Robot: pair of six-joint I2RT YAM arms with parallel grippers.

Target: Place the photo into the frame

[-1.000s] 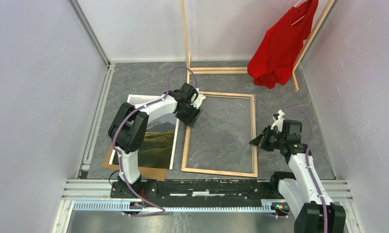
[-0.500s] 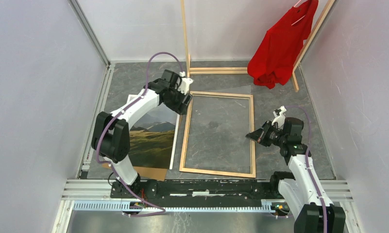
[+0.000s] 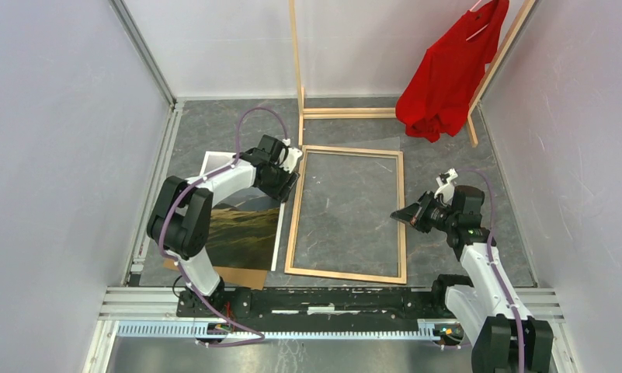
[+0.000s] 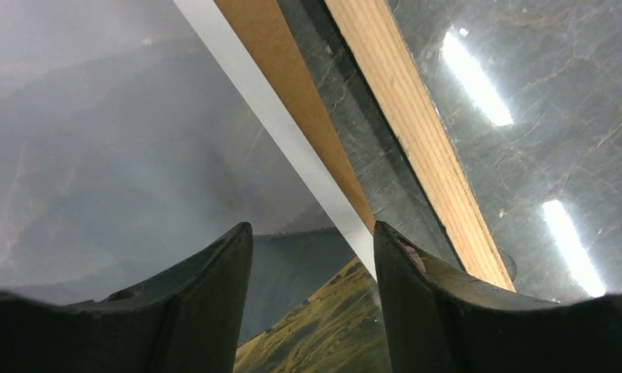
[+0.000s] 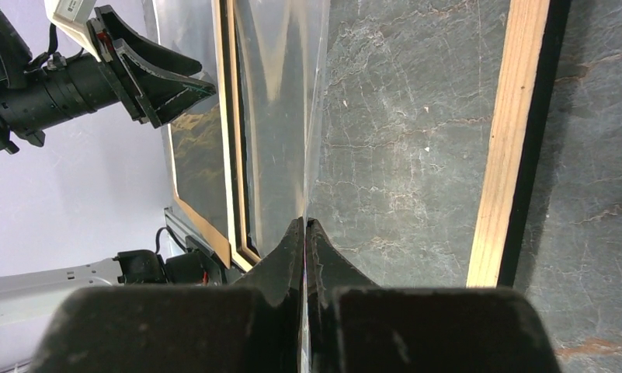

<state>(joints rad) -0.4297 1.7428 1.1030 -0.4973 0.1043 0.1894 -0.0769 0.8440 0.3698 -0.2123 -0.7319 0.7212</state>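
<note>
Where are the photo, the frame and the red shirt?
the photo (image 3: 249, 233): top external view, green hillside
the frame (image 3: 346, 276): top external view, near rail
the red shirt (image 3: 447, 78): top external view, middle of cloth

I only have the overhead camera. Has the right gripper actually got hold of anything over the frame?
Observer: Yes. The right wrist view shows the right gripper shut on the edge of a clear sheet over the frame.
Operator: And the left one, is it gripping the photo?
Observer: No. The left wrist view shows the left gripper open, its fingers either side of the white border of the photo, nothing pinched.
</note>
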